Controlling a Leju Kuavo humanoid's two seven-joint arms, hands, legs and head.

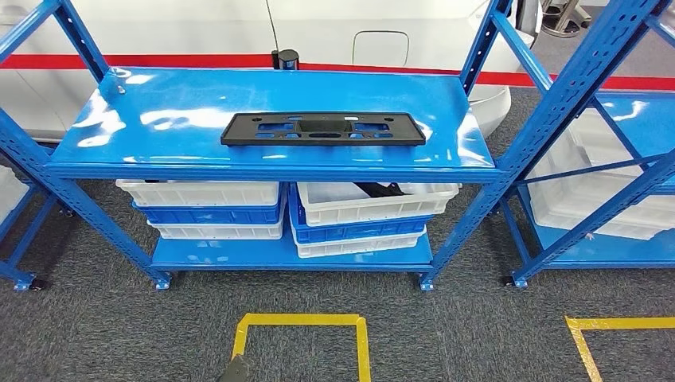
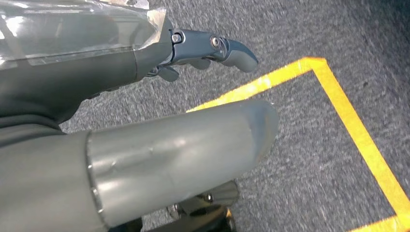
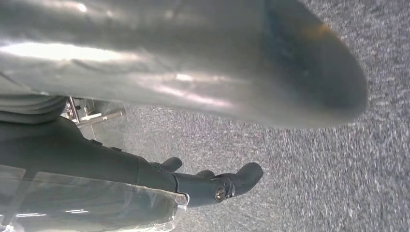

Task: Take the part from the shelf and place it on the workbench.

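Hanging low over the grey carpet, my left hand holds nothing, fingers loosely spread above the yellow floor tape; my right hand hangs likewise, slack and holding nothing. Ahead, the black part lies flat on the blue shelf, well apart from both. It looks light, stiff plastic, long and thin; I'd grip its two ends.

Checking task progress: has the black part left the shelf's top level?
No, the black part lies flat on the blue shelf top, no hand touching it.
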